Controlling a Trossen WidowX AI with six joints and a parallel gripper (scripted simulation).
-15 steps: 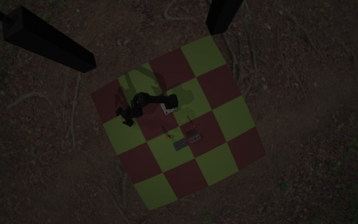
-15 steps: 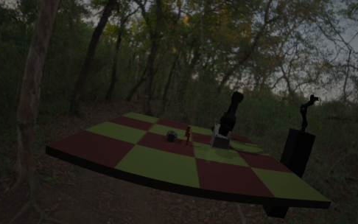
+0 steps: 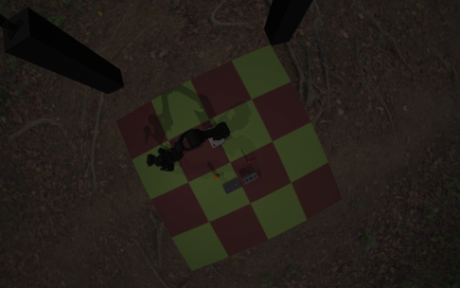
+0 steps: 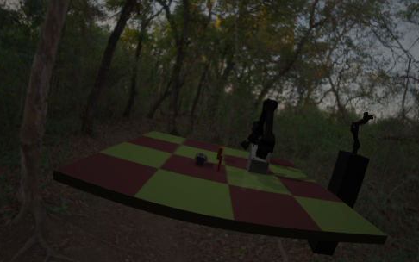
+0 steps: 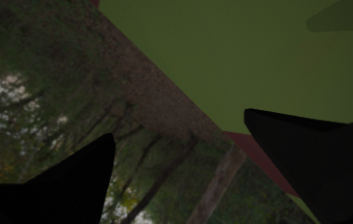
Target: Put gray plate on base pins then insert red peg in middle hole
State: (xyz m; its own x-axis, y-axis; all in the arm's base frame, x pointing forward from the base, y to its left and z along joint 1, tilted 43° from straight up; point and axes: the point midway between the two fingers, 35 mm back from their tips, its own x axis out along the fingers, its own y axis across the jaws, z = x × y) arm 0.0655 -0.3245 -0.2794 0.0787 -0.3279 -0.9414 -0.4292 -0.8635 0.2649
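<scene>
A gray piece with three dark holes, seemingly the plate (image 3: pixel 251 177) (image 4: pixel 200 162), sits apart from a flatter gray piece with two small dots, seemingly the base (image 3: pixel 231 186). In the exterior view they overlap, and the contact beneath the plate is unclear. The thin red peg (image 3: pixel 249 161) (image 4: pixel 220 164) stands upright near the plate, outside its holes. My gripper (image 5: pixel 180 127) is wide open and empty. It is away from all three pieces, on the far side of the robot's mount, and its wrist view shows the table edge and forest.
An orange peg-like thing (image 3: pixel 216 176) (image 4: pixel 220 152) stands near the two gray pieces. The dark arm (image 3: pixel 192 139) (image 4: pixel 270 125) rises from a pale mount (image 3: pixel 218 141) (image 4: pixel 258 165) on the checkered table (image 3: pixel 277 213) (image 4: pixel 184 190). Black pillars (image 3: pixel 64 54) (image 4: pixel 349 177) stand beyond the table.
</scene>
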